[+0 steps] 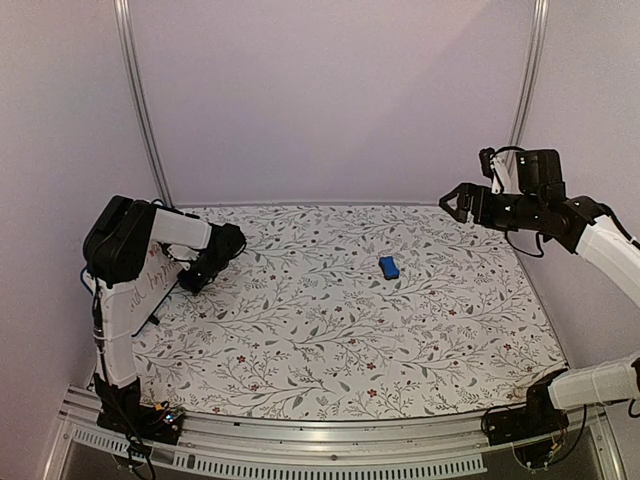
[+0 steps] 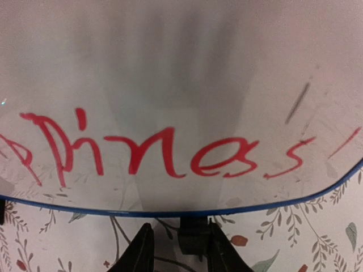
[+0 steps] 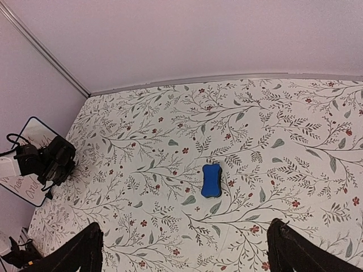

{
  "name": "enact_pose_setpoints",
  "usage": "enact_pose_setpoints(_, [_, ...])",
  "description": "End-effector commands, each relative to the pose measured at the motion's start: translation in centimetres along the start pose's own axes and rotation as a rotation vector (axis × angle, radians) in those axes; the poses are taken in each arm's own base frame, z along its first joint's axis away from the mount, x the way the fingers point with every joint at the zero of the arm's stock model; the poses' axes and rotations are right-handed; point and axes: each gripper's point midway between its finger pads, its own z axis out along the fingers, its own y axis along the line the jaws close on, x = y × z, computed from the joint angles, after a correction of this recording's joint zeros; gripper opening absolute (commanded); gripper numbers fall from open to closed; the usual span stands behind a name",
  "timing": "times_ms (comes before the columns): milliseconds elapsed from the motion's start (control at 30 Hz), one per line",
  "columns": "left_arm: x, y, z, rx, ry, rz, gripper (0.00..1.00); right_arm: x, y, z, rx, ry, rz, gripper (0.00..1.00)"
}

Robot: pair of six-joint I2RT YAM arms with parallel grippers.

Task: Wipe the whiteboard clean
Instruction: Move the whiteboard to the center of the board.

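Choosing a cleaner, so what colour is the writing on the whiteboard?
Red writing on the whiteboard, clearest in the left wrist view.

The whiteboard (image 2: 181, 68) is found close ahead of the left gripper (image 2: 180, 228); the eraser (image 3: 211, 180) is laid on the table (image 3: 295, 147) ahead of the right gripper (image 3: 186, 226), well apart from it.

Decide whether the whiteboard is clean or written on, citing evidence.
Written on: red handwriting crosses the whiteboard in the left wrist view; the blue eraser lies apart, mid-table.
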Motion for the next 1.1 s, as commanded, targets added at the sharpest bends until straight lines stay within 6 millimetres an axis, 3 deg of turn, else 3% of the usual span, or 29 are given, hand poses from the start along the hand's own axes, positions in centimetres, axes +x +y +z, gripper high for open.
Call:
enact_pose_setpoints(0, [-0.6, 0.6, 0.5, -0.032, 0.001, 0.027, 0.30, 0.0, 0.1, 0.4, -0.021, -0.001, 0.013, 0.99])
enact_pose_setpoints(167, [-0.7, 0.5, 0.6, -0.033, -0.004, 0.033, 0.28, 0.2, 0.1, 0.5, -0.023, 0.005, 0.016, 0.99])
enact_pose_setpoints(733, [-0.4, 0.5, 0.4, -0.025, 0.004, 0.030, 0.01, 0.1, 0.4, 0.4, -0.039, -0.001, 0.014, 0.99])
enact_pose_setpoints(1067, [1.8, -0.1, -1.7, 0.031, 0.030, 0.051, 0.00, 0.2, 0.4, 0.6, -0.042, 0.002, 0.016, 0.99])
